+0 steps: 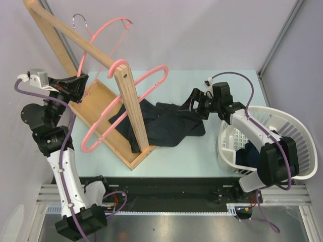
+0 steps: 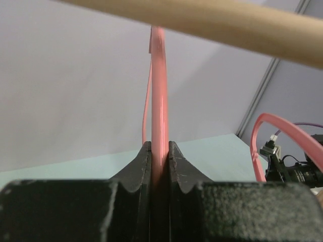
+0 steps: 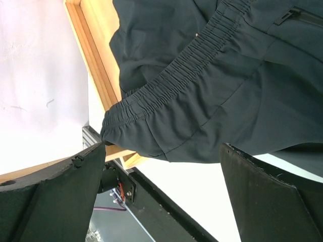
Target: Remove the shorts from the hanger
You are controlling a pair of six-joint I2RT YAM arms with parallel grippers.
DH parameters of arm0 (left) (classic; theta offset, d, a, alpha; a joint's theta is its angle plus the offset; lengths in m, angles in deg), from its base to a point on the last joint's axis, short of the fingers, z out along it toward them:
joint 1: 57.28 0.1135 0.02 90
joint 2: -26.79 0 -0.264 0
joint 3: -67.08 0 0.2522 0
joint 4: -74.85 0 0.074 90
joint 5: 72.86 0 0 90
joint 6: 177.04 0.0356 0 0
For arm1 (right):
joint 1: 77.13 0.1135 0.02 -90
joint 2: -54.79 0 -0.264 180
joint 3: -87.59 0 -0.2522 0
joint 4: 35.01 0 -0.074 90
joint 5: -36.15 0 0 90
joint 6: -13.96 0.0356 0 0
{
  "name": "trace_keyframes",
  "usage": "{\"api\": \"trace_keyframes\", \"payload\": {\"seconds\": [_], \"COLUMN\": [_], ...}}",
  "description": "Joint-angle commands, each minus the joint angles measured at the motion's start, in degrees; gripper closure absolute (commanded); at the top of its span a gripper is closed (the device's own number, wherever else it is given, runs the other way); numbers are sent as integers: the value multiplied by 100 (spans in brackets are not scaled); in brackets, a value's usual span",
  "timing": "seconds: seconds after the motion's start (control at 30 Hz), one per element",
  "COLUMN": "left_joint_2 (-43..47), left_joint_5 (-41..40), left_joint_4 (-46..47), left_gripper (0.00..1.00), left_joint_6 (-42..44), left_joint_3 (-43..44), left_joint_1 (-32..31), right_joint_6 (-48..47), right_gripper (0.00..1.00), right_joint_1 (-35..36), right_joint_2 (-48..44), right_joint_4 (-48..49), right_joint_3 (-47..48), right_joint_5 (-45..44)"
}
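The blackish dark green shorts (image 1: 164, 123) lie crumpled on the table, off the hangers, with their left part draped over the wooden rack's base. In the right wrist view their elastic waistband (image 3: 202, 70) runs slantwise across the frame. The navy shorts (image 1: 248, 154) lie in the white basket. My left gripper (image 1: 79, 83) is shut on a pink hanger (image 1: 87, 147), whose rod sits between the jaws (image 2: 159, 151). My right gripper (image 1: 190, 106) is open and empty at the right edge of the dark green shorts, with its fingers (image 3: 272, 191) well above the cloth.
A wooden rack (image 1: 132, 108) with a slanted bar (image 2: 202, 25) and a tray-like base (image 3: 93, 65) stands at the left. One more pink hanger hangs on it; it shows in the left wrist view (image 2: 282, 126). A white laundry basket (image 1: 298, 136) stands at the right.
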Motion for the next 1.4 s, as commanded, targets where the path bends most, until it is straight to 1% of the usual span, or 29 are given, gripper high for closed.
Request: {"api": "trace_keyframes", "payload": {"seconds": [0.0,0.17,0.43,0.53,0.67,0.7,0.8,0.93,1.03,1.07,1.13,1.17,1.2,1.23,1.27,1.3,1.37], "left_joint_2": [54,291,511,564,634,669,678,687,661,669,669,678,678,678,678,669,634], "left_joint_5": [-165,-271,-578,-772,-1175,-1350,-1519,-1695,-1791,-1983,-2256,-2440,-2555,-2661,-2792,-3124,-3547], "left_joint_4": [443,452,75,-163,-785,-883,-1129,-1235,-1288,-1549,-1771,-1954,-2043,-2131,-2358,-2500,-2955], "left_gripper": [100,100,100,100,100,99,100,100,96,83,58,38,31,13,5,2,0], "left_joint_6": [114,271,527,650,773,773,721,598,554,554,562,562,571,597,615,641,711], "left_joint_3": [495,109,-32,-76,-59,-76,-138,-217,-191,-173,-138,-112,-103,-77,19,99,414], "left_joint_1": [16,16,-19,-36,-89,-98,-133,-195,-247,-265,-309,-309,-352,-362,-362,-379,-388], "right_joint_6": [-23,47,12,-23,-32,-32,-14,12,30,30,13,-14,-14,-23,-23,-23,-40], "right_gripper": [0,0,0,0,0,0,0,0,0,0,0,0,0,0,0,0,0], "right_joint_1": [-15,-15,3,3,3,11,64,143,178,187,205,213,222,222,231,222,231], "right_joint_2": [-141,-71,-88,-106,-114,-123,-141,-106,-62,-53,-53,-44,-44,-35,-35,-9,-9], "right_joint_4": [123,219,185,149,202,237,369,492,510,518,501,492,475,466,457,448,422], "right_joint_3": [-38,-55,-55,-64,-90,-99,-117,-117,-126,-126,-126,-126,-126,-126,-126,-126,-126], "right_joint_5": [24,94,68,41,59,59,68,112,94,85,50,7,-11,-11,-11,-11,-38]}}
